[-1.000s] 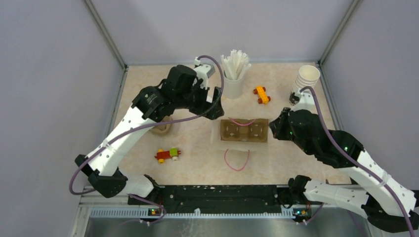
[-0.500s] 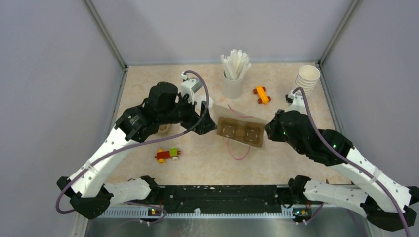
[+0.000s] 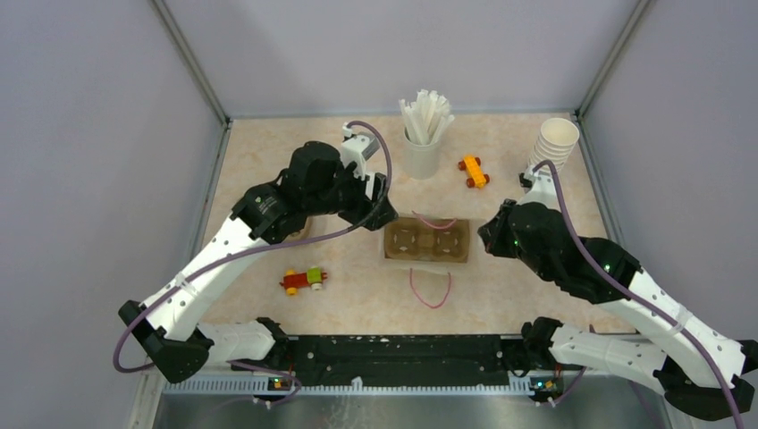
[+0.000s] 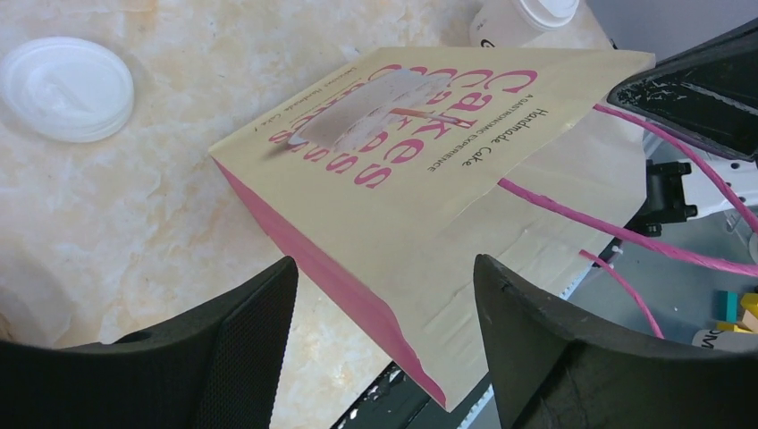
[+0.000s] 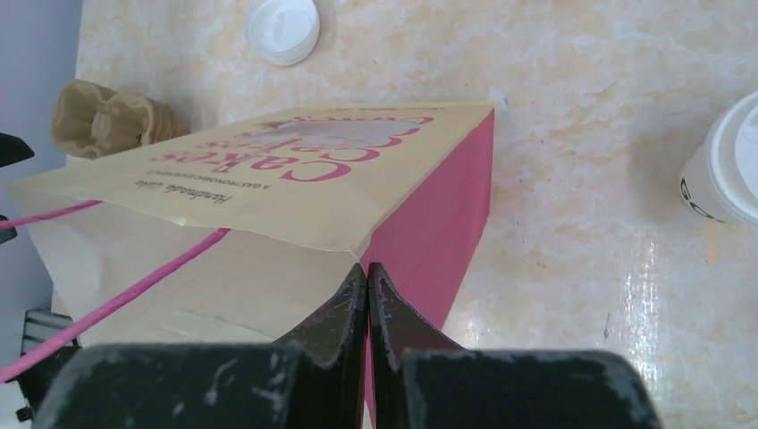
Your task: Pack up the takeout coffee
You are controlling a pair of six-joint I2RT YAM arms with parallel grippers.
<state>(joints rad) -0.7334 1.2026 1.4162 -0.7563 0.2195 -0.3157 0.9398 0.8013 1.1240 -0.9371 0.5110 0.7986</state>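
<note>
Standing upright with its lid on, the takeout coffee is on the table outside the paper bag, near the bag's pink end panel. The right gripper is clamped on the bag's top edge at that end. The left gripper holds its jaws wide apart astride the opposite end, with a loose white lid lying beyond.
</note>
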